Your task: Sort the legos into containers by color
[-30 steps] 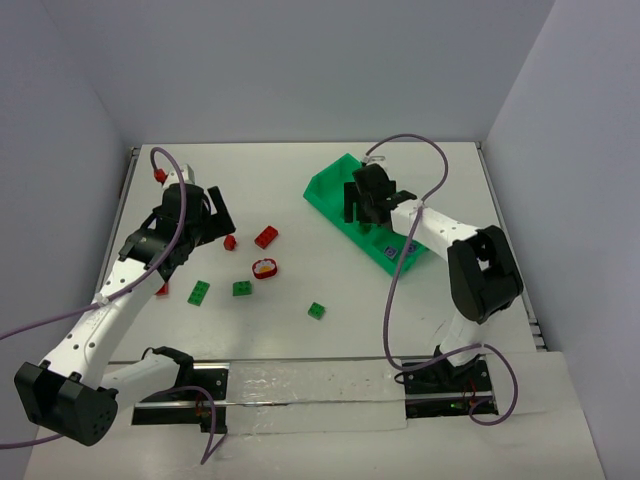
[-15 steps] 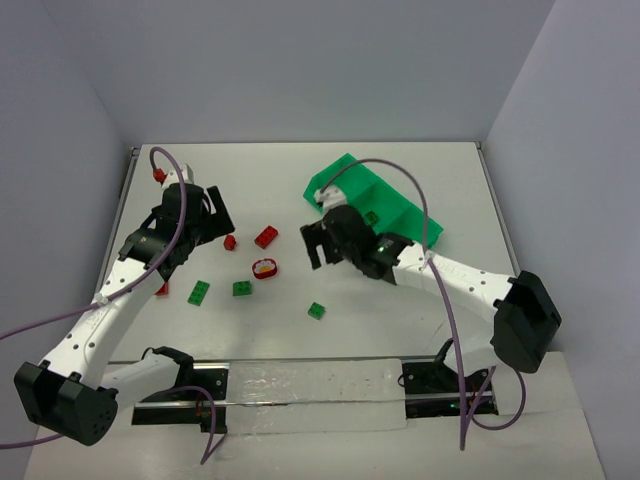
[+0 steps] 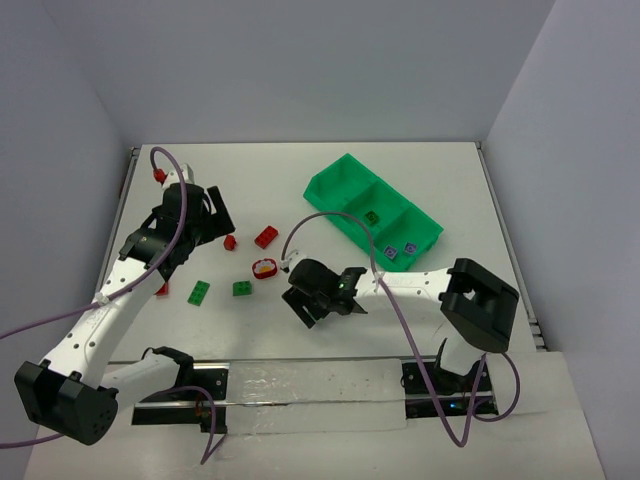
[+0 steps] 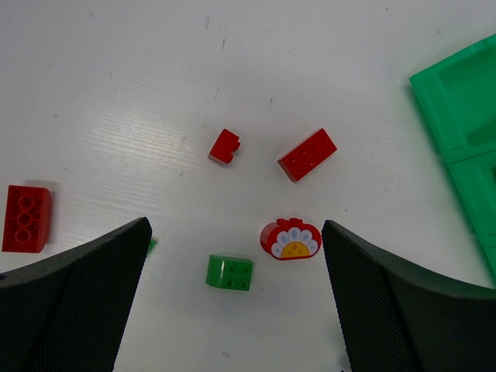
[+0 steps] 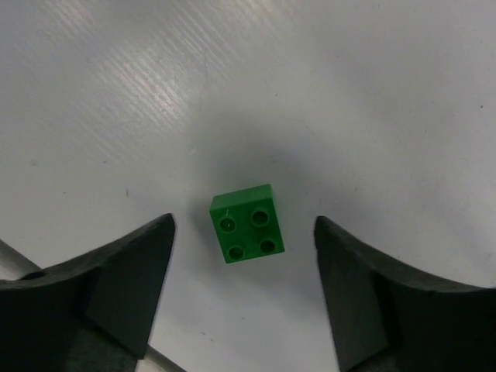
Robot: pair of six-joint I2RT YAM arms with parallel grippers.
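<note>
My right gripper point(image 3: 322, 303) is open and hangs over a small green four-stud lego point(image 5: 246, 224), which lies on the table between its fingers point(image 5: 132, 279); in the top view the gripper hides this brick. My left gripper point(image 3: 220, 214) is open and empty above the table. Below it lie a small red piece point(image 4: 224, 146), a red brick point(image 4: 307, 154), the round red piece with a pale centre point(image 4: 291, 239) and a green brick point(image 4: 229, 272). The green tray point(image 3: 330, 186) holds one green lego point(image 3: 371, 216) and two purple ones point(image 3: 390, 252).
Another green brick point(image 3: 198, 291) and a red brick point(image 4: 25, 218) lie at the left, beside my left arm. A red brick point(image 3: 159, 175) sits at the far left edge. Grey walls close in the table on three sides.
My right arm has swung from the tray down to the front middle of the table and now hangs over the small green brick. The left arm has not moved.
</note>
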